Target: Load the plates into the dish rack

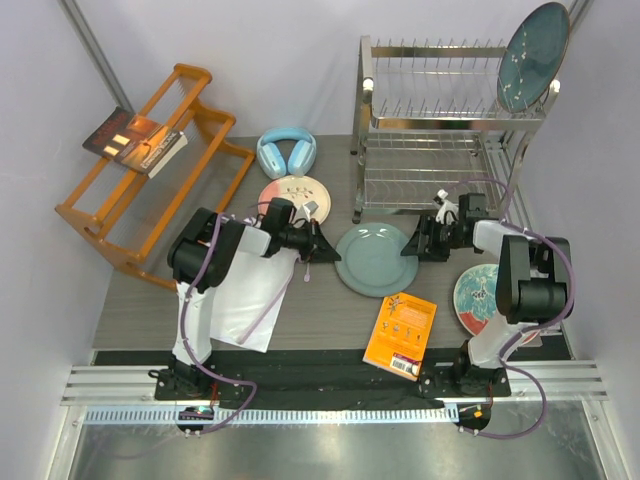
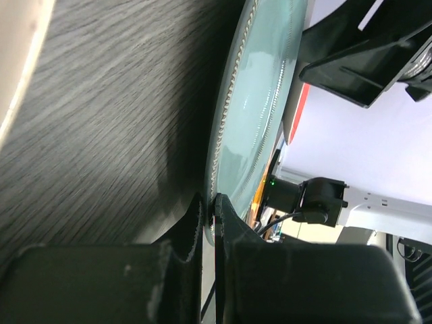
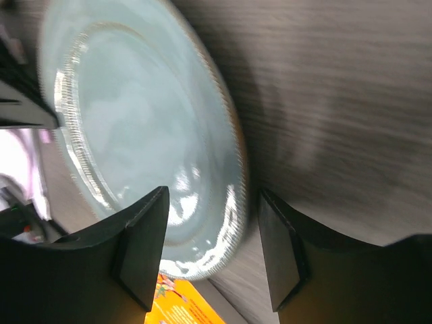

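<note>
**Grey-green plate: handover grip at mid-table**

L gripper is pinched tight on one rim of the grey-green plate, with the edge caught btwn its fingers. R gripper is spread wide. Its jaws straddle the opposite rim and, going by the wrist view, aren't touching it. The plate is mid-table, in front of the dish rack. Can't tell if it's lifted off the surface.

Judgement: R should close square on the rim, past the raised lip, before L lets go. The glaze looks slick, so a shallow pinch could slip. Then turn the plate on edge and drop it into a free upper-tier slot w/o knocking its neighbour.

Holders:
- Dish rack: the dark teal plate stands on edge at the far-right end of the upper tier. No other plate is in it.
- Orange wooden rack: holds a book on its top shelf.

The pink-and-cream plate and teal-and-red plate lie flat on the table, the latter partly under the R arm.
</note>
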